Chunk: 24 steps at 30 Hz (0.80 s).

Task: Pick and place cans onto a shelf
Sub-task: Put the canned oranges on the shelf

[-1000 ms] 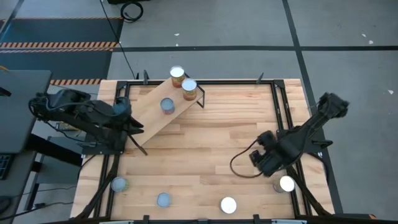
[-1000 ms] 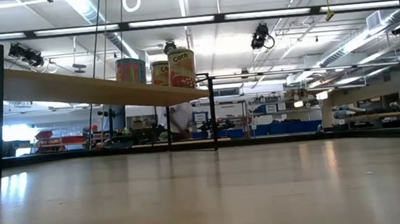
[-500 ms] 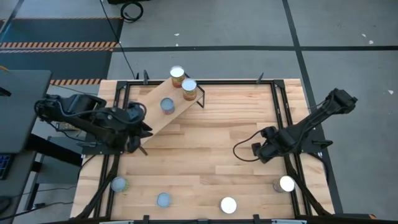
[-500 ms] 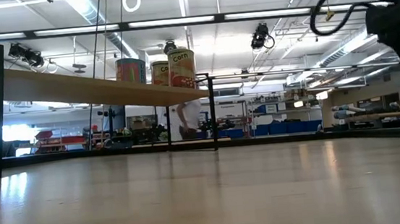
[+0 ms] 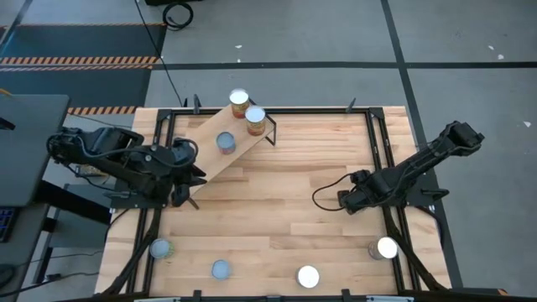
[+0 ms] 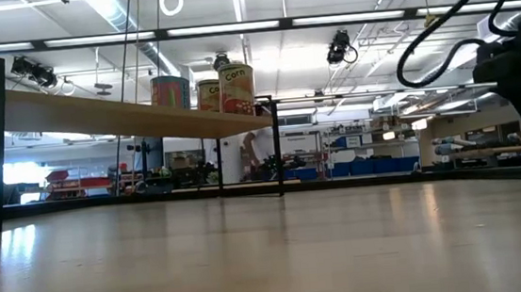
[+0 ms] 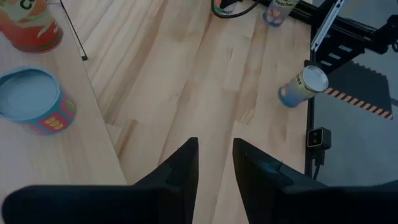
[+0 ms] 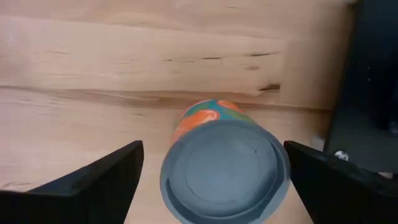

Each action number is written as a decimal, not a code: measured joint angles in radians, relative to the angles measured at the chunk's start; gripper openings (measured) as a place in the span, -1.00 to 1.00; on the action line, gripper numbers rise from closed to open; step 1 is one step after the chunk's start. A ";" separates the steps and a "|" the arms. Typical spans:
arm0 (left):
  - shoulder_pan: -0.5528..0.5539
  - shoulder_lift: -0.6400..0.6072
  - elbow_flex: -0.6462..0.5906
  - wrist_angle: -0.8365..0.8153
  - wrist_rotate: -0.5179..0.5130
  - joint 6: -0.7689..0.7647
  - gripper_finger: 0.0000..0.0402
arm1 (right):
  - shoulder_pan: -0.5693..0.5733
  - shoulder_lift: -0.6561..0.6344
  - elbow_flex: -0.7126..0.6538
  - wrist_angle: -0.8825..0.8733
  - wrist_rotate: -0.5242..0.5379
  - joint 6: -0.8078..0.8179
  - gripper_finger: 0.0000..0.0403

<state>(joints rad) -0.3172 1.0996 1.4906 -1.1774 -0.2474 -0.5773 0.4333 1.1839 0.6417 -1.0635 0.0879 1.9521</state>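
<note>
Three cans stand on the tilted light-wood shelf (image 5: pixel 210 159): two orange-labelled cans (image 5: pixel 239 101) (image 5: pixel 255 118) and a blue-topped can (image 5: pixel 225 142). Four more cans stand on the table near its near edge, among them an orange-labelled can (image 5: pixel 385 248) at the near right. My left gripper (image 5: pixel 191 174) hovers by the shelf's lower end, its fingers (image 7: pixel 186 165) a narrow gap apart and empty. My right gripper (image 5: pixel 346 201) is wide open and empty, up and to the far left of that can. In the right wrist view another can (image 8: pixel 224 165) shows between the spread fingers (image 8: pixel 93 180), untouched.
Black rails (image 5: pixel 382 151) frame the tabletop. Other cans stand at the near left (image 5: pixel 159 248), near middle (image 5: pixel 220 268) and near right of middle (image 5: pixel 308 276). A black cable loops (image 5: pixel 323 197) off the right gripper. The table's middle is bare wood (image 5: pixel 285 184).
My right gripper has come down, to the far left of the near-right can, open all the while; the can stays put. My left gripper has gone a little toward the table's right, along the shelf's lower end.
</note>
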 joint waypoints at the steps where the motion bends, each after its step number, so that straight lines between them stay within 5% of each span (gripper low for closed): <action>1: 0.000 0.000 0.000 0.000 0.000 0.010 -0.48 | -0.002 0.000 0.000 0.010 0.000 -0.005 0.93; 13: 0.000 0.000 0.000 0.000 -0.022 0.025 -0.48 | -0.003 0.025 0.001 0.047 -0.061 0.013 0.78; 24: 0.000 0.000 0.000 -0.002 -0.022 0.024 -0.48 | -0.012 0.105 0.073 0.093 -0.049 -0.118 0.44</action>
<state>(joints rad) -0.3172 1.0996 1.4906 -1.1790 -0.2691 -0.5529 0.4211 1.2892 0.7147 -0.9700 0.0393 1.8342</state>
